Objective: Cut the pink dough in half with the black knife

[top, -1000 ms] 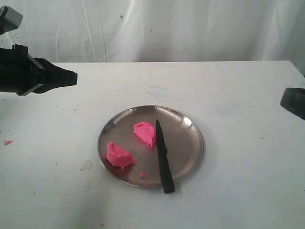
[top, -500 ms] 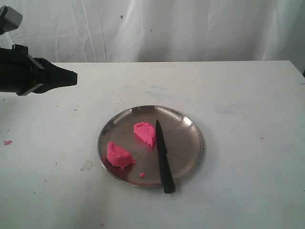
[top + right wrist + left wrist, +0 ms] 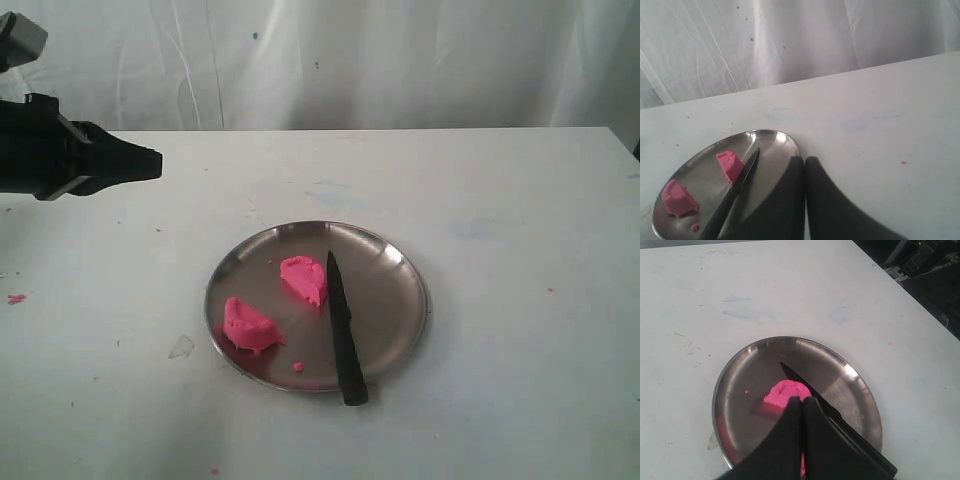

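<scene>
The pink dough lies in two halves on a round steel plate: one piece near the middle and one at the plate's left front. The black knife rests flat beside the middle piece, its handle over the front rim and nothing holding it. My left gripper hovers shut far to the left, above the table. Its wrist view shows the shut tips over one half and the knife. My right gripper is shut and empty beside the plate, with the knife and both halves nearby.
A tiny pink crumb lies on the plate and more crumbs on the white table at far left. A faint smear marks the table left of the plate. A white curtain hangs behind.
The right arm, visible at the right edge of the exterior view a second ago, has withdrawn out of that view. The left arm, dough and knife have not moved.
</scene>
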Tool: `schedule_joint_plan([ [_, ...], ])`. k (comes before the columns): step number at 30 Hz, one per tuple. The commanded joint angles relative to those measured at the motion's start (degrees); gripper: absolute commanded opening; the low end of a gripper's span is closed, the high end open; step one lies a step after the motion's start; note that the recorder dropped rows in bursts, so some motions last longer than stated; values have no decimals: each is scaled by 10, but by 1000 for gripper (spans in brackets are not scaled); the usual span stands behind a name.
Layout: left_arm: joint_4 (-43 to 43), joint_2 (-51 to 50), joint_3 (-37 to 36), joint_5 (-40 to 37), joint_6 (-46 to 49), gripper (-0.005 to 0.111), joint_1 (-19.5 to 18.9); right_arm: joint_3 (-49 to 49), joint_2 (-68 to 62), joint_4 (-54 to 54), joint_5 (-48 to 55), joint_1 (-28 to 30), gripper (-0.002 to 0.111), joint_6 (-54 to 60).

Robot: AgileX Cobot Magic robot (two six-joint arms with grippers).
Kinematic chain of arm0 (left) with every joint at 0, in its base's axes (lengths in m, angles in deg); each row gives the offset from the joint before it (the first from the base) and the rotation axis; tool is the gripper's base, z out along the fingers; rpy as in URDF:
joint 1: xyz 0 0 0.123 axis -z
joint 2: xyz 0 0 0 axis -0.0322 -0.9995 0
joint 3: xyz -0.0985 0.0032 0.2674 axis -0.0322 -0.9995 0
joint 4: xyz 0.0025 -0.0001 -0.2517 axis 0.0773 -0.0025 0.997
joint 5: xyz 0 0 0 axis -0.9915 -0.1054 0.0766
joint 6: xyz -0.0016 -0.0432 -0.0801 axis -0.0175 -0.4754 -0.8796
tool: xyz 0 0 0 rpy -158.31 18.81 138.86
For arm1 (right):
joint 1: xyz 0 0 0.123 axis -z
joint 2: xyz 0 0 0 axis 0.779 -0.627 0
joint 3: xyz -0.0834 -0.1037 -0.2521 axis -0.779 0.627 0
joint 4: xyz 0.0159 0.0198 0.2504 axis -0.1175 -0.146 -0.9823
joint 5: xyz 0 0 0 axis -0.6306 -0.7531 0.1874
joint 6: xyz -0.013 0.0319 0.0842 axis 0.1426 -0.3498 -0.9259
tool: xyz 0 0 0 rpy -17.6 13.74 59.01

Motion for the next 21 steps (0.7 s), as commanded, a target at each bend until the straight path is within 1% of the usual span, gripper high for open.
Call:
schedule_joint_plan([
  [1,10,7,-4,-6,-2,0,-1,25,30,6,-12,2,0,32],
  [10,10,7,-4,-6,-2,0,-1,25,60,2,-3,2,0,86],
  [21,10,7,-4,-6,-2,0,-1,25,62,-6,-3,2,0,86],
])
